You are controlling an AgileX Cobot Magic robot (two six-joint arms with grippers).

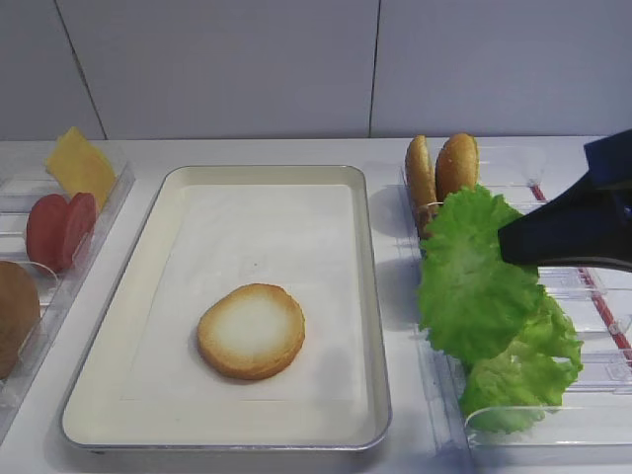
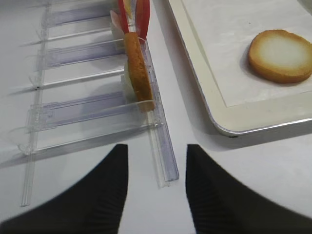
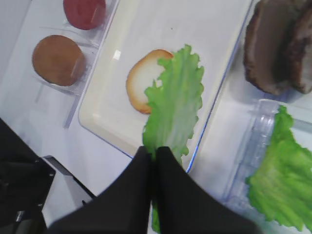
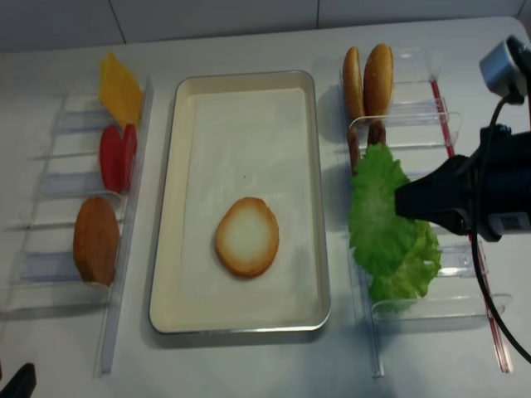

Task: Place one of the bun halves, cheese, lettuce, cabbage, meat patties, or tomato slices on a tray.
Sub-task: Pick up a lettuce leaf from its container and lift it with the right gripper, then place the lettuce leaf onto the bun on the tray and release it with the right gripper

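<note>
My right gripper [image 1: 506,243] [image 3: 153,150] is shut on the edge of a ruffled bright green lettuce [image 1: 472,286] [image 3: 175,97] leaf. The leaf hangs over the right-hand clear rack, just beside the right rim of the tray [image 1: 373,296] [image 4: 241,133]. One bun half [image 1: 251,331] [image 2: 280,54] lies cut face up on the tray's paper liner. Over the bare table at the near end of the left rack, my left gripper [image 2: 157,151] stands open with nothing between its fingers.
The right rack [image 1: 553,425] holds bunched green leaves [image 1: 513,380], dark meat patties [image 3: 278,44] and two upright bun halves [image 1: 441,168]. The left rack [image 4: 116,274] holds cheese [image 1: 79,163], tomato slices [image 1: 61,227] and a bun [image 4: 95,239].
</note>
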